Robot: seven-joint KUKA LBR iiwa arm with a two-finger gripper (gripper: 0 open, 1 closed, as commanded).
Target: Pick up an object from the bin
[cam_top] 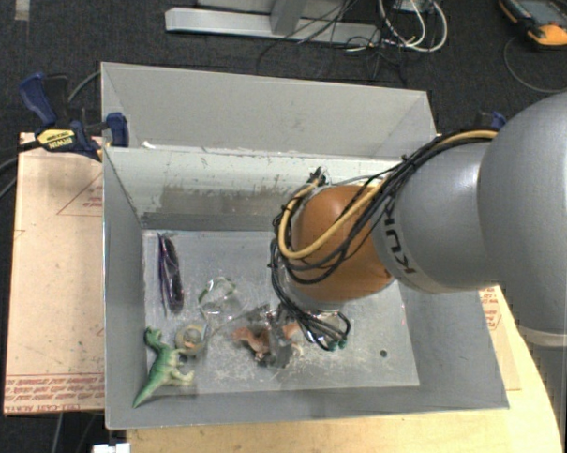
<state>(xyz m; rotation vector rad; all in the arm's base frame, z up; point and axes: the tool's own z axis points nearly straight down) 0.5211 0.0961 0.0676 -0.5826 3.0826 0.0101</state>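
Grey metal bin point(121, 298), and the arm point(471, 220) is in from the right edge, its orange cover point(334, 247) looped with yellow cable point(306, 253), hanging over the middle of the floor. Now the gripper point(280, 350) is down low, right at the floor, a little nearer the front edge than the back wall. It sits in a small clump of bits: a brown piece point(252, 337) lies just beside it on the left, touching or nearly so, I can't tell which. Open or closed? Cannot tell from here; the cover and the black wires point(321, 330) hide it.

Further left, a clear plastic thing point(219, 298) sits on the floor, with a small ring point(191, 339) just beside it toward the front edge. Down in the front-left corner lies a green dinosaur point(165, 364), head toward the back wall, close by the ring. Along the left wall runs a purple strip point(169, 270), front to back, well apart from the gripper.
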